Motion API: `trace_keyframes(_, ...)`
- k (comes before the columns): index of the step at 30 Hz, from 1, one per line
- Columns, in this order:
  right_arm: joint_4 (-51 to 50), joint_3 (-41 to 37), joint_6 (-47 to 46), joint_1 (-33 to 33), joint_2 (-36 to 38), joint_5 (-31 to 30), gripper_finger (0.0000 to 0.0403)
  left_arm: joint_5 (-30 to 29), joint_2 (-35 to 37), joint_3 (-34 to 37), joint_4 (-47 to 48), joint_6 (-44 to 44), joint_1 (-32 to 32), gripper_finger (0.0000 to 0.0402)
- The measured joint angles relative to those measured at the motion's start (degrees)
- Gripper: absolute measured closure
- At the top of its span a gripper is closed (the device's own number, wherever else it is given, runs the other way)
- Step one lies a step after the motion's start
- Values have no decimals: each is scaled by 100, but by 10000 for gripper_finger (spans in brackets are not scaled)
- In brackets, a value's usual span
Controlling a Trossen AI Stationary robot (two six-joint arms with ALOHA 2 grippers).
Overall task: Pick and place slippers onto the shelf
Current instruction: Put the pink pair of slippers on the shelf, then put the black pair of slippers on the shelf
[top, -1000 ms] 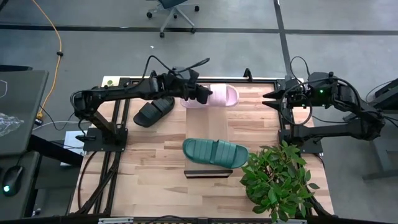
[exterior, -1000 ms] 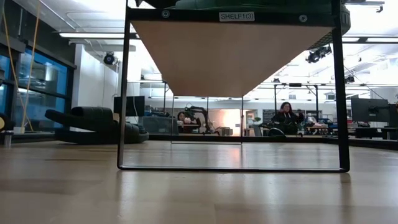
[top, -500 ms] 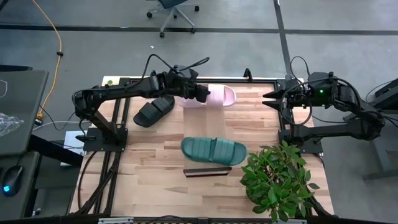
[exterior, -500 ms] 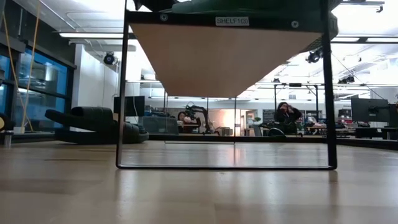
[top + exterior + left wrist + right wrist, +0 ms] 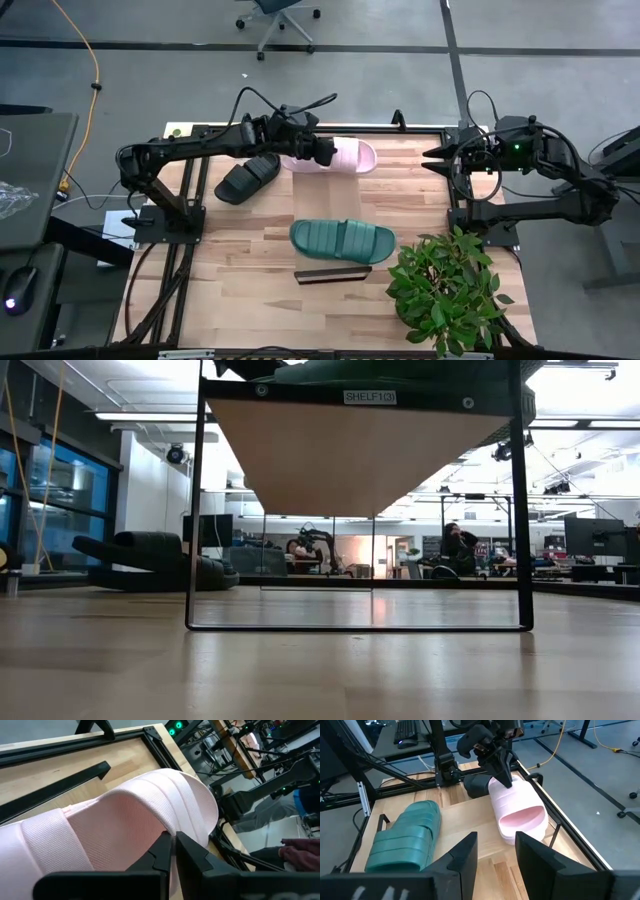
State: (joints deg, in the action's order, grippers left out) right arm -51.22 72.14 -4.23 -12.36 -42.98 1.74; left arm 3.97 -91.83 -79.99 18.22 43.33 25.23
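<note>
The pale pink slipper (image 5: 345,156) lies at the far end of the light wood shelf (image 5: 335,205). My left gripper (image 5: 318,150) is shut on its strap. The teal slipper (image 5: 343,240) lies flat on its sole on the shelf, close to the near dark rail (image 5: 333,273). The black slipper (image 5: 247,178) lies on the tabletop to the left of the shelf. My right gripper (image 5: 495,852) is open and empty at the table's right edge (image 5: 432,160). The low view shows the shelf's underside (image 5: 350,450) and its legs. My left gripper holds the pink slipper by the edge of its ribbed strap (image 5: 192,827). One finger (image 5: 162,847) is under the strap and the other lies on its outer side. The fingers slant down from the table's left (image 5: 502,770). The slipper's sole (image 5: 520,837) looks to be resting on the shelf.
A leafy potted plant (image 5: 445,290) stands at the near right, beside the shelf's near rail. The dark table frame (image 5: 185,200) runs along the left side. A person (image 5: 455,545) sits far back in the room.
My left gripper has gone a little toward the table's left edge with the pink slipper. The shelf has slid slightly toward the far and left edges, and the teal slipper has ridden along on it. In the low view the shelf's right leg has shifted left.
</note>
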Motion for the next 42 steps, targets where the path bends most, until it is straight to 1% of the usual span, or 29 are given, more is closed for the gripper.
trace_keyframes(10, 0, 0, 0, 2, 0, 2, 279, -223, 0, 0, -20, -2, 7, 321)
trace_keyframes(14, 0, 0, 0, 0, 0, 2, 279, -227, 0, 0, -13, -8, 4, 311)
trace_keyframes(23, -1, 0, -26, 1, -1, 2, 279, -271, 0, 0, -5, -350, 4, 335)
trace_keyframes(28, 0, 0, -61, 0, -1, 2, 279, -263, -1, 0, -51, -712, 4, 349)
trace_keyframes(31, -2, 0, -87, 1, 0, 2, 279, -124, 0, 0, -133, -1078, 4, 356)
trace_keyframes(35, -4, 0, -189, 1, 0, 2, 279, 308, 53, 0, -176, -1557, 77, 371)
trace_keyframes(38, -7, 0, -296, 0, -2, 0, 279, 609, 133, 2, -144, -1948, 186, 391)
trace_keyframes(40, -7, 0, -345, 0, -2, -2, 279, 695, 192, -2, -178, -2165, 193, 399)
trace_keyframes(42, -8, 0, -396, 2, -2, -61, 279, 697, 315, 4, 12, -2356, 252, 396)
